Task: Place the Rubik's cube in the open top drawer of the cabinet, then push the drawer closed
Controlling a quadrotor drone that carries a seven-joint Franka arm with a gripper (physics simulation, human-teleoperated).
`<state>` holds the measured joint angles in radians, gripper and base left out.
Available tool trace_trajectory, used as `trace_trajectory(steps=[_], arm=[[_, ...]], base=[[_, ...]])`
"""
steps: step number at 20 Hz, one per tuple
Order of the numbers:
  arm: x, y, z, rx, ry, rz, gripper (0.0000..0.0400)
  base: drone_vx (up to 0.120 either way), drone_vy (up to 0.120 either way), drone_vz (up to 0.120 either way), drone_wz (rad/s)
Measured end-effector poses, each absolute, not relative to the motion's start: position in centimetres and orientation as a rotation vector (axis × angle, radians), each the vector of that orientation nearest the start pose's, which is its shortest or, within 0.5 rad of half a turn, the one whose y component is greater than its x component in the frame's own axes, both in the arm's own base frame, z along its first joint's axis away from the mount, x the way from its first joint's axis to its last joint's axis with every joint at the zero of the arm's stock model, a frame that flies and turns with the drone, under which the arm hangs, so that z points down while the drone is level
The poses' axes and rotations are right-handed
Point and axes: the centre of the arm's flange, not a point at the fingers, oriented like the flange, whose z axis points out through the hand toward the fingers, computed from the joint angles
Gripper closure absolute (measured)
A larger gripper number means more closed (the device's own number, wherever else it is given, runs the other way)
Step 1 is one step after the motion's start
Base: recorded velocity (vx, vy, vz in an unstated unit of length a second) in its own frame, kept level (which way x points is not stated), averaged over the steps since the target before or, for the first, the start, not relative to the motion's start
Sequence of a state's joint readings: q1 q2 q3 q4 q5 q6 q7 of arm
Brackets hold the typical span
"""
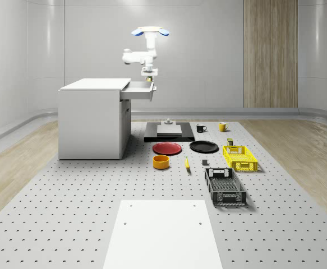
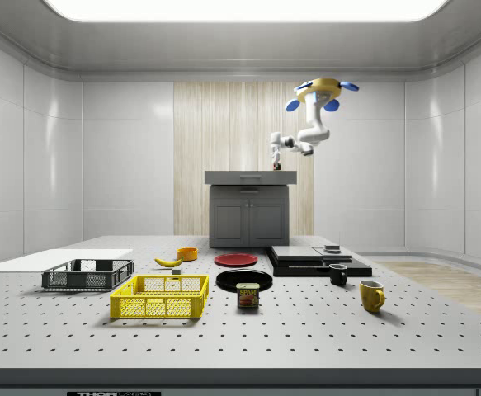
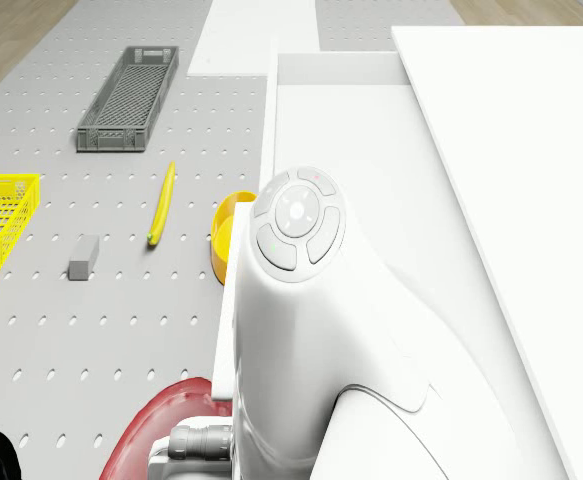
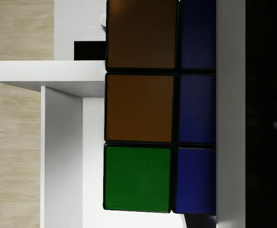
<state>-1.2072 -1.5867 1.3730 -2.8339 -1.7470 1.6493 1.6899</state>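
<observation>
I have the drone (image 1: 150, 31) hovering above the outer end of the cabinet's open top drawer (image 1: 138, 90), well clear of the cabinet (image 1: 90, 120) top. The arm (image 1: 146, 55) hangs down from it, elbow kinked toward the whole-scene view's left, wrist pointing straight down over the drawer. The gripper (image 1: 149, 77) sits just above the drawer's rim, and in the wrist view the Rubik's cube (image 4: 150, 109) is right up against the camera, brown, green and blue tiles showing, so I read the fingers as clamped on the cube.

From the drone view I see the drawer's white walls running beside the arm's housing, with the cabinet top close alongside; on the other side the drop to the table (image 1: 68, 202) is open. The side view puts the gripper just over the cabinet's upper edge.

Whether the cube has dipped below the drawer's rim I can't quite make out; it looks level with it at best. The arm's housing blocks the drawer's floor in the drone view.
</observation>
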Motion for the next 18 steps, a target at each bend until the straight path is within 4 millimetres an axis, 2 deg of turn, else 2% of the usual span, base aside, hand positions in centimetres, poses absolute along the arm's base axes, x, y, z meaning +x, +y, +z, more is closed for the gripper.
trace_trajectory(steps=[15,18], arm=[[31.68,0.42,49.46,0.006,-0.007,0.786,0.0079],[31.68,0.42,49.63,0.006,-0.007,0.786,0.0079]], base=[[0.120,-0.120,0.000,0.000],[0.000,-0.040,0.000,0.000]])
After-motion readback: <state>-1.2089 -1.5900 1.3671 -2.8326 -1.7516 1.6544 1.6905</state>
